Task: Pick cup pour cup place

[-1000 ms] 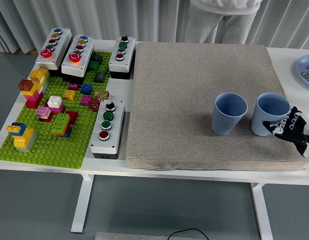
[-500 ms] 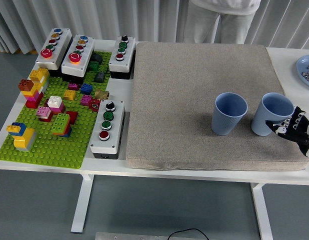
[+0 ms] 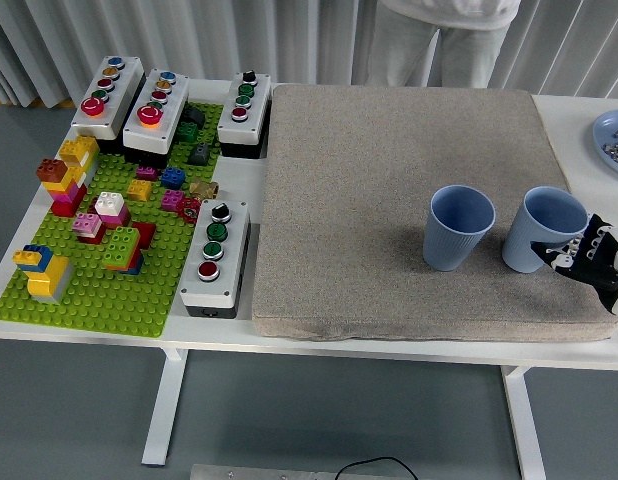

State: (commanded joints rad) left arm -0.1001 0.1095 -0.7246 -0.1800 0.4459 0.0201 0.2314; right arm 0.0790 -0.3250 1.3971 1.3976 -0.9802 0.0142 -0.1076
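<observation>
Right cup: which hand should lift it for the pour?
Right. The right hand is already wrapped around the right cup, which is not yet tilted toward the left cup on the mat. No left hand in view.

The scene is brightly and evenly lit, with soft, diffuse light that seems to come from overhead. Shadows are faint: the left blue cup (image 3: 458,227) lays a soft grey smudge on the grey mat (image 3: 389,180) to its left, and the button boxes (image 3: 215,256) leave narrow dark edges on the white worktop (image 3: 244,170). Small highlights glint on the coloured buttons, with no harsh glare elsewhere. Focus is sharp across the mat's weave and the studs of the green baseplate (image 3: 89,290). The robot hand (image 3: 587,254) at the right edge looks slightly soft. Straight edges show little bending near the borders.
</observation>
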